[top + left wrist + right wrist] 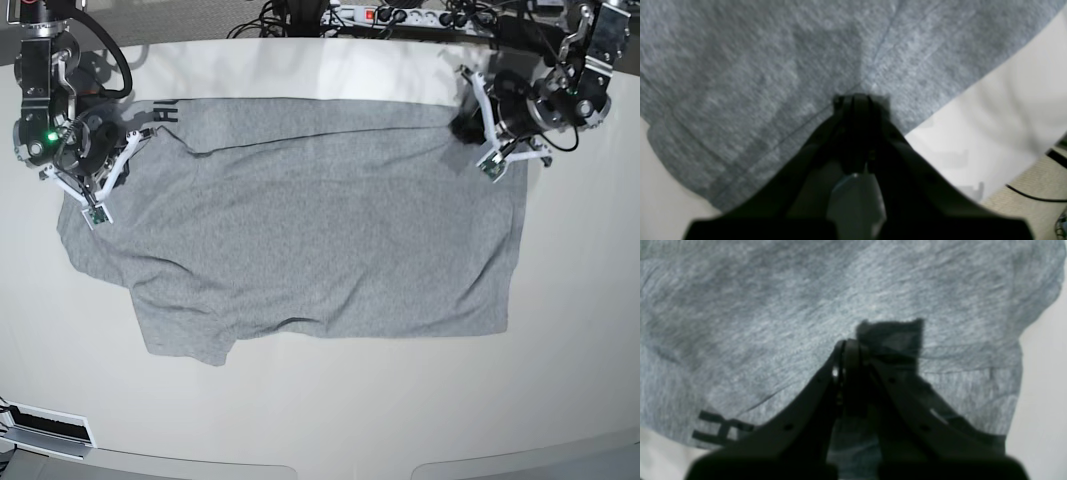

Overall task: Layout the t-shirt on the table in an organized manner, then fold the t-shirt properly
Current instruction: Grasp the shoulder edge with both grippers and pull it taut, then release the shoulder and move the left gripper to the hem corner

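While the t-shirt (300,230) lies spread on the counter (330,410), we see both claws, left (855,98) and right (848,343), clamped on its far corners.

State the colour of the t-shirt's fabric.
Heather grey t-shirt, shown best in the base view.

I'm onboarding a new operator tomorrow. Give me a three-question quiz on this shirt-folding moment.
1. True or false: the t-shirt lies wholly on the table.
2. The left gripper is: A) open above bare table, B) shut at the shirt's fabric, C) out of view.
3. Fill in: black lettering peeks out at the shirt's far corner nearest the ___ gripper.

Key: 1 true. 2 B. 3 right.
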### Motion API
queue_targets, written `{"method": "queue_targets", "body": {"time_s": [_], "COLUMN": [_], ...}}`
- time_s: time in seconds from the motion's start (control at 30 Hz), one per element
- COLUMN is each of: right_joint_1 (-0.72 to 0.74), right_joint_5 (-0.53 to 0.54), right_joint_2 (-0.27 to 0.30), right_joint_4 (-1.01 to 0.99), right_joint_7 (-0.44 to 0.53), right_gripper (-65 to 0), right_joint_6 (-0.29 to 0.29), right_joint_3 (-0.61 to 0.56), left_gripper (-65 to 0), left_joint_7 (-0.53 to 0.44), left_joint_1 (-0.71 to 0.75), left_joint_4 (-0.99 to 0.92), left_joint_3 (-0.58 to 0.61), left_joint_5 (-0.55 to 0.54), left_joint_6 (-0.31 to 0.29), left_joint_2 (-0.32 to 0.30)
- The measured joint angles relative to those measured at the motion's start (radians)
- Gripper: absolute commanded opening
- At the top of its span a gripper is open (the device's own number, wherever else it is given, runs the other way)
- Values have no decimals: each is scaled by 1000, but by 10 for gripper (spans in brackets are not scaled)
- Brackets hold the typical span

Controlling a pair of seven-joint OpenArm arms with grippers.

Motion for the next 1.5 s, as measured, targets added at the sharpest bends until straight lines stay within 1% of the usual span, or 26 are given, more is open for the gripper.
{"method": "queue_targets", "body": {"time_s": [0.03,0.07,0.2,0.37,0.63,0.77,0.8,0.87,1.0,1.13,1.27,1.3,1.33,1.4,1.43,1.5], "right_joint_1": [-9,-16,-56,-143,-241,-245,-245,-247,-245,-240,-228,-228,-231,-232,-229,-227], "right_joint_5": [0,0,4,5,6,-8,-7,-3,13,14,-3,-5,6,40,41,50], "right_joint_2": [2,2,5,8,11,15,22,35,48,58,89,99,107,125,126,123], "right_joint_4": [3,8,37,108,209,212,212,212,212,216,232,248,269,325,355,406], "right_joint_7": [0,1,6,7,-26,-31,-31,-31,-33,-39,-58,-78,-79,-82,-82,-75], "right_gripper": [-650,-650,-650,-650,-650,-650,-650,-650,-650,-650,-650,-650,-650,-650,-650,-650], "right_joint_6": [8,8,8,8,12,12,12,5,-3,-3,-10,-7,-13,-11,-15,-30], "right_joint_3": [0,0,0,0,-2,-3,-6,-7,-7,-7,-9,-9,-9,-9,-8,-6], "left_gripper": [-650,-650,-650,-650,-650,-650,-650,-650,-650,-650,-650,-650,-650,-650,-650,-650], "left_joint_7": [0,1,0,-6,110,122,122,122,123,165,163,164,165,165,161,135], "left_joint_1": [6,9,37,89,183,225,230,233,232,232,232,232,232,232,232,232], "left_joint_4": [2,2,7,28,148,176,176,177,178,218,298,322,347,398,419,438], "left_joint_3": [-3,-4,-4,-5,-4,-1,1,2,2,1,1,0,-8,-42,-70,-138], "left_joint_5": [0,0,1,-2,21,20,18,17,17,37,-29,-39,-56,-106,-134,-205], "left_joint_6": [0,-15,-15,-15,-12,-14,5,19,17,32,31,31,40,92,110,112], "left_joint_2": [-2,-1,-2,-16,-50,-89,-94,-97,-119,-131,-131,-130,-129,-129,-130,-130]}}
